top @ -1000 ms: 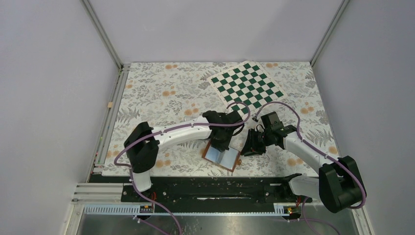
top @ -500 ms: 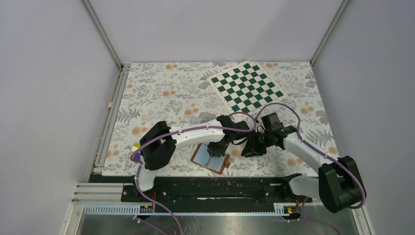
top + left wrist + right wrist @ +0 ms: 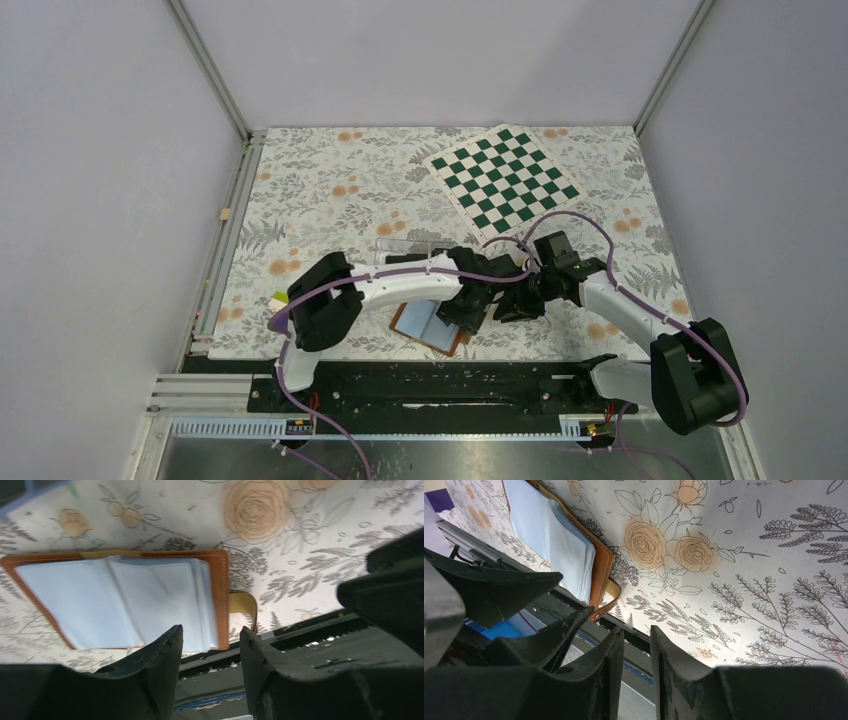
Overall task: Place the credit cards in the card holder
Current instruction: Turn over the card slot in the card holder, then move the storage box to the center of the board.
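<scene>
card holder (image 3: 420, 325): lying open, sleeves up, at 6 o'clock on the flowered cloth (image 3: 330, 190)
left gripper (image 3: 211, 632): hovering over its snap-tab end, jaws standing apart, gripping nothing
right gripper (image 3: 635, 632): sitting at its 3 o'clock, jaws standing slightly apart, empty

Bright, even overhead light, faint soft shadows. Tablecloth (image 3: 749, 555) crisp in wrist views; close-up black fingers (image 3: 160, 665) dark, slightly blurred. Mild wide-angle stretch at edges.

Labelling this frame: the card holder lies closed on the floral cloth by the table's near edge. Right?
No, it lies open: the card holder shows its pale sleeves, on the floral cloth by the near edge. See the left wrist view.
</scene>
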`<action>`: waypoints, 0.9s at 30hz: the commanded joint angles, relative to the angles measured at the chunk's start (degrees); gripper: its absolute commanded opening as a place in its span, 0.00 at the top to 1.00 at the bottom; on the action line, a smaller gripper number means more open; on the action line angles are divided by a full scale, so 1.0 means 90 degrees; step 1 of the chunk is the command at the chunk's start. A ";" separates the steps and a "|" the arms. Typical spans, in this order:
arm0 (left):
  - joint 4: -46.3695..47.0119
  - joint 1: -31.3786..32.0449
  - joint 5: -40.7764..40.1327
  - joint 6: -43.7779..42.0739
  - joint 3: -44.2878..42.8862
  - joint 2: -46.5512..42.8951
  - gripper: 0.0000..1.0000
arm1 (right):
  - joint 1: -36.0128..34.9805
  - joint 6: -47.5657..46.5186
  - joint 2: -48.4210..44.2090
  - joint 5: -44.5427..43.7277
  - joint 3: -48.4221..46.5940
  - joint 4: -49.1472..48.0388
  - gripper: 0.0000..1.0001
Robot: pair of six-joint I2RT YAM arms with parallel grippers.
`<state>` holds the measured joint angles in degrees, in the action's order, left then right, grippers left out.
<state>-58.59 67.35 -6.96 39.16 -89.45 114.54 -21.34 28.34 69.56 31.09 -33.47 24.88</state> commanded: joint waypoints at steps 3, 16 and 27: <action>0.1953 -0.0139 0.1361 0.0303 0.0891 -0.0971 0.53 | 0.0037 -0.0052 0.0016 0.0120 -0.0011 -0.0024 0.67; 0.6827 -0.2080 0.3180 0.1768 0.5465 -0.4065 0.49 | -0.0015 -0.0131 0.0319 0.0488 -0.0163 -0.0042 0.65; 0.3302 -0.3511 0.1274 0.0096 0.5293 -0.4620 0.45 | -0.0226 -0.0030 0.0581 0.0579 -0.0104 -0.0254 0.65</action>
<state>-20.34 36.60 10.41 46.41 -36.42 70.67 -22.48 28.12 74.04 34.41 -33.52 23.92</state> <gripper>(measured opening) 0.549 0.350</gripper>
